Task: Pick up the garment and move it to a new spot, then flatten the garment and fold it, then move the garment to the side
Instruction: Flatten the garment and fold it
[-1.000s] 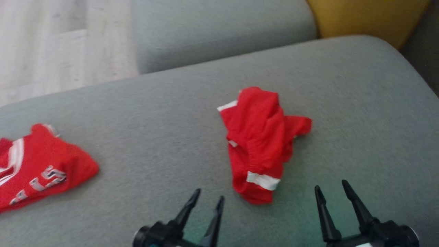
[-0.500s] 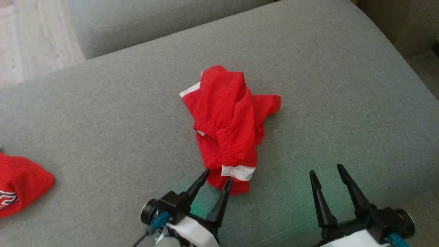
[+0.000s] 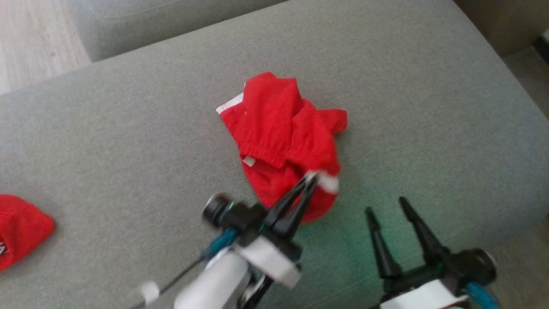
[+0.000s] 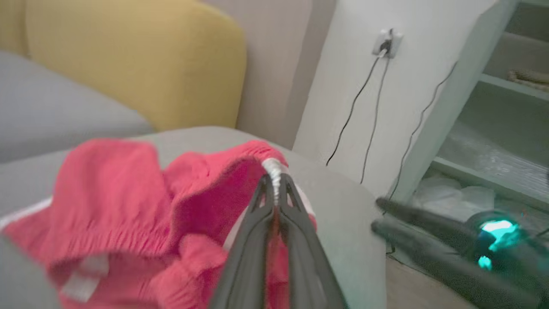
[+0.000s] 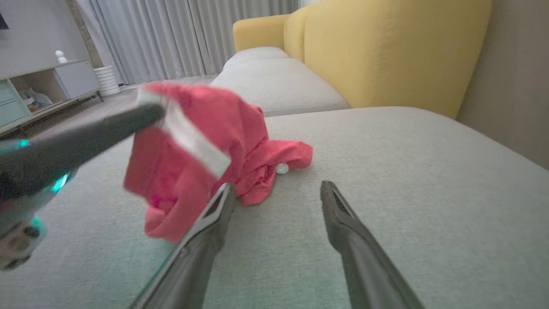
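Amid bare grey cushion, red garment

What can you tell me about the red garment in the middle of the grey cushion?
The garment is red, mesh-like knit, with a white trim band, a gathered elastic waistband and a small white label. It lies crumpled in a heap on the grey cushion. The left gripper is shut on its white-trimmed near edge, holding that edge raised.
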You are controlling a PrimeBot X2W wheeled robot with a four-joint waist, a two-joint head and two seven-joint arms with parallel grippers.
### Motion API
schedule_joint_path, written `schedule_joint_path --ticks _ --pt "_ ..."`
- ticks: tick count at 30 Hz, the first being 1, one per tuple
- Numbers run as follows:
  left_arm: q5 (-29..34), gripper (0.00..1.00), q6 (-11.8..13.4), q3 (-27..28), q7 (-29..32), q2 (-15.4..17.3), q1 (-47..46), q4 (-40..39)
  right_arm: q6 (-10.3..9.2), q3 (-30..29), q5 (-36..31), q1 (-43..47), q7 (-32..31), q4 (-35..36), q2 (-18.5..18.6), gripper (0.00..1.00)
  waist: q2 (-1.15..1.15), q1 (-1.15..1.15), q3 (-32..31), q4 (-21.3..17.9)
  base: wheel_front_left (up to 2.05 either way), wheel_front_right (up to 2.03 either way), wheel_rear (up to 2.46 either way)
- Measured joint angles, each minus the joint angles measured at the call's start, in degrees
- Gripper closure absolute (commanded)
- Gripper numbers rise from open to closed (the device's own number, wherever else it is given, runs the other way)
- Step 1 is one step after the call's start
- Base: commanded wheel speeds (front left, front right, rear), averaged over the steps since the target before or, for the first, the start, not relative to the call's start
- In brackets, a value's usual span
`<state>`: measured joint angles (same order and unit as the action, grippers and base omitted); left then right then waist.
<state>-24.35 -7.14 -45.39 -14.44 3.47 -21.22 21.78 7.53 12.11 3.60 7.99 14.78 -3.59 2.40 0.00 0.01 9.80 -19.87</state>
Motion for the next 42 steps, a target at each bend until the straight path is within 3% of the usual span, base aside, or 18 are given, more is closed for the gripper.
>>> schedule_joint_path --ticks 2,6,9,17,20,24,30,36,42 --pt "-0.64 1.00 -0.01 -1.70 0.00 0.26 -2.33 -0.73 0.00 0.83 0.00 -0.40 0.00 -0.44 0.00 0.00 0.00 0.00 0.21 0.04 0.00 0.00 0.00" --pt "-5.87 1.00 -0.44 -8.28 0.27 3.23 -19.20 -2.94 0.00 3.90 0.65 -2.55 0.00 -1.83 0.89 0.00 0.00 0.00 1.47 0.70 0.00 0.00 0.00" --pt "-10.16 1.00 -0.44 -9.24 0.37 4.95 -30.20 -4.12 0.00 4.55 1.16 -3.95 0.00 -2.37 1.11 0.00 0.00 0.01 2.27 1.07 0.00 0.00 0.00" --pt "-18.28 1.00 -0.44 -9.57 0.76 8.65 -46.40 -5.68 0.00 7.53 1.26 -5.25 0.00 -2.78 2.33 0.00 0.00 0.00 3.13 2.48 0.00 0.00 0.00" --pt "-20.34 1.00 -0.44 -10.72 2.13 12.89 -46.73 -5.22 0.00 8.10 1.25 -5.24 0.00 -3.02 2.43 0.00 0.00 -0.01 3.00 2.92 0.00 0.00 0.00" --pt "-23.75 1.00 -0.44 -13.63 4.89 19.31 -40.41 -2.57 0.00 7.31 1.51 -5.24 0.00 -3.13 2.71 0.00 0.00 -0.01 3.32 3.78 0.00 0.00 0.00" --pt "-26.80 1.00 -0.45 -14.59 4.70 26.94 -30.31 1.70 0.00 1.34 5.30 -7.60 0.00 -2.46 2.07 0.00 0.00 0.00 5.21 5.71 0.00 0.00 0.00" --pt "-27.58 1.00 -0.45 -14.30 3.19 28.54 -30.39 2.94 0.00 -2.79 7.22 -13.41 0.00 -2.15 1.25 0.00 0.00 0.00 6.54 8.69 0.00 0.00 0.00" --pt "-27.59 1.00 -0.45 -15.50 2.43 28.67 -31.38 3.63 0.00 -3.45 13.02 -22.28 -0.05 -17.19 1.64 0.00 0.00 0.00 7.31 10.95 0.00 0.00 0.00"
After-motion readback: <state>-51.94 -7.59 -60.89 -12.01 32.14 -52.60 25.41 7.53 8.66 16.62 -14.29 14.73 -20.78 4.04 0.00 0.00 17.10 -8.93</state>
